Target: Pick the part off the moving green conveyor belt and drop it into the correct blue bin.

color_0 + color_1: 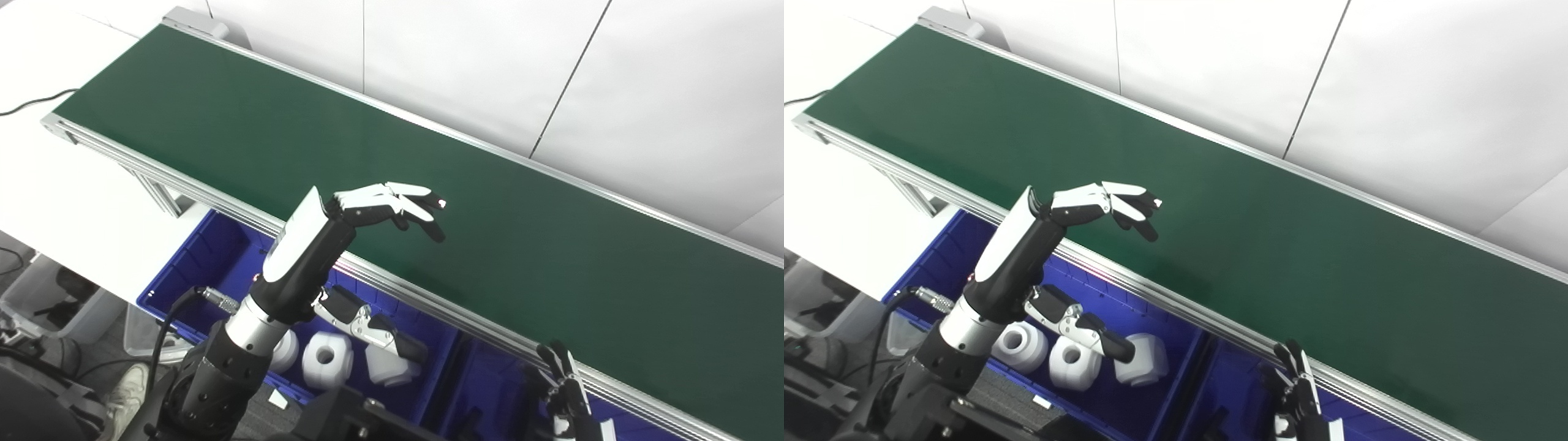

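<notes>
A: Parts [1072,362], white, lie in your left bin [968,257], the arm partly covering them; the belt [490,233] is bare.

B: Your left hand [392,205] hovers over the belt's near edge, fingers apart, holding nothing. Your right hand [1298,392], low by the rail, fingers apart.

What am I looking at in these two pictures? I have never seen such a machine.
Both pictures come from two cameras side by side on a humanoid robot's head, looking down. The long green conveyor belt carries no part in view. The left hand hovers over the belt's near edge, fingers apart, holding nothing. The right hand waits low beside the belt; only its fingers show. Below the belt, a blue bin holds three white parts. A second blue bin lies to its right.
</notes>
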Motion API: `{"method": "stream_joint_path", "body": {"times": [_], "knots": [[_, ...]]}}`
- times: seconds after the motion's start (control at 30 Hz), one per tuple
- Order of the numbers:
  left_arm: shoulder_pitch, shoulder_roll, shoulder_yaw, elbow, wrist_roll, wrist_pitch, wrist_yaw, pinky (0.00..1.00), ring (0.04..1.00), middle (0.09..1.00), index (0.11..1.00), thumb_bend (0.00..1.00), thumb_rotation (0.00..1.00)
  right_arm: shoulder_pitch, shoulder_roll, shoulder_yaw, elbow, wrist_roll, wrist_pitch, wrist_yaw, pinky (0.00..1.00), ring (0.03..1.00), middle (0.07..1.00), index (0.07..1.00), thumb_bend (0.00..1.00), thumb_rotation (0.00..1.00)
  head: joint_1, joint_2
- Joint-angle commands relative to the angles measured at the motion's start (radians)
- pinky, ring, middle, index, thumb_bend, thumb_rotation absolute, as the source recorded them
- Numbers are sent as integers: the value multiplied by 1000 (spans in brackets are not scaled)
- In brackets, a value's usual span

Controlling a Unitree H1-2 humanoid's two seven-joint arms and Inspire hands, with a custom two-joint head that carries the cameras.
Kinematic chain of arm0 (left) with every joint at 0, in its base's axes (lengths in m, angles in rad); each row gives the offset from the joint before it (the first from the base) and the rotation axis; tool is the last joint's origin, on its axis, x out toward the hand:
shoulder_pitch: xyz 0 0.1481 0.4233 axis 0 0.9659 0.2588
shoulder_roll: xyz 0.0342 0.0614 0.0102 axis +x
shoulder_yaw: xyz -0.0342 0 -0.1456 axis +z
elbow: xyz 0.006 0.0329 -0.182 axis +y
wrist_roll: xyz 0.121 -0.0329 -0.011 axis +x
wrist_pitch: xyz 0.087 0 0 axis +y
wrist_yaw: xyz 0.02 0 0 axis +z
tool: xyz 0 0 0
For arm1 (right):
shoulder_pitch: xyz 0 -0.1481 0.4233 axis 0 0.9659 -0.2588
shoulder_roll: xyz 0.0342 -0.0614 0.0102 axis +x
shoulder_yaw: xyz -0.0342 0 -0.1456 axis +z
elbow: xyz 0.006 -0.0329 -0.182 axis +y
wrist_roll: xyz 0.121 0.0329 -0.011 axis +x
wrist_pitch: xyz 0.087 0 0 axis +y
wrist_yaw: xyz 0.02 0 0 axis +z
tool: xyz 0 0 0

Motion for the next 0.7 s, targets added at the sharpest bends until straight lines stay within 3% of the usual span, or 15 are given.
{"method": "stream_joint_path", "body": {"times": [0.0, 0.03, 0.07, 0.17, 0.23, 0.3, 0.37, 0.5, 0.53, 0.57, 0.67], "knots": [[8, -3, 9, -34, 16, -1, -8, 543, 677, 758, 756, 976, 430, 7, 7, -3, -36, 10, 1, 1, 775, 803, 907, 951, 772, 987, 0, -1], [9, 5, 10, -41, 22, 10, -26, 544, 678, 759, 759, 977, 430, 7, 7, -3, -37, 13, 2, 3, 775, 803, 907, 951, 772, 986, -2, 1], [9, 11, 10, -47, 25, 18, -40, 536, 705, 808, 839, 992, 490, 7, 7, -3, -38, 15, 2, 4, 776, 804, 907, 951, 769, 982, -2, 1], [1, 23, 7, -53, 22, 32, -77, 514, 774, 900, 948, 1000, 586, 6, 6, -3, -36, 18, -2, 7, 781, 808, 910, 954, 769, 981, -5, 0], [-18, 21, 1, -36, 31, 6, -80, 660, 860, 955, 992, 1000, 663, 2, 5, -3, -31, 17, -8, 8, 784, 810, 912, 952, 783, 986, -17, -2], [-32, 12, -5, -25, 45, -7, -80, 776, 901, 978, 999, 1000, 732, -1, 4, -2, -24, 12, -17, 8, 791, 814, 914, 951, 793, 994, -48, -4], [-40, -3, -32, -23, 28, 27, -101, 825, 930, 992, 1000, 1000, 758, -6, 1, -1, -16, 1, -34, 6, 792, 818, 914, 948, 806, 998, -86, -9], [-70, -58, -89, 22, 51, 34, -110, 864, 989, 1000, 1000, 1000, 845, -5, 7, 2, -54, -4, -48, 3, 811, 839, 918, 959, 804, 1000, -182, -23], [-78, -76, -101, 39, 68, 25, -101, 864, 994, 1000, 1000, 1000, 855, -3, 12, 1, -69, -5, -58, -2, 807, 837, 914, 959, 791, 1000, -235, -30], [-86, -96, -116, 61, 78, 4, -85, 857, 992, 1000, 1000, 1000, 871, 1, 15, 1, -91, -3, -61, -5, 805, 839, 913, 960, 774, 1000, -235, -30], [-118, -137, -151, 127, 64, -47, -54, 873, 994, 1000, 1000, 971, 873, 16, 42, 4, -158, -20, -75, -28, 786, 845, 906, 968, 741, 1000, -334, -47]]}}
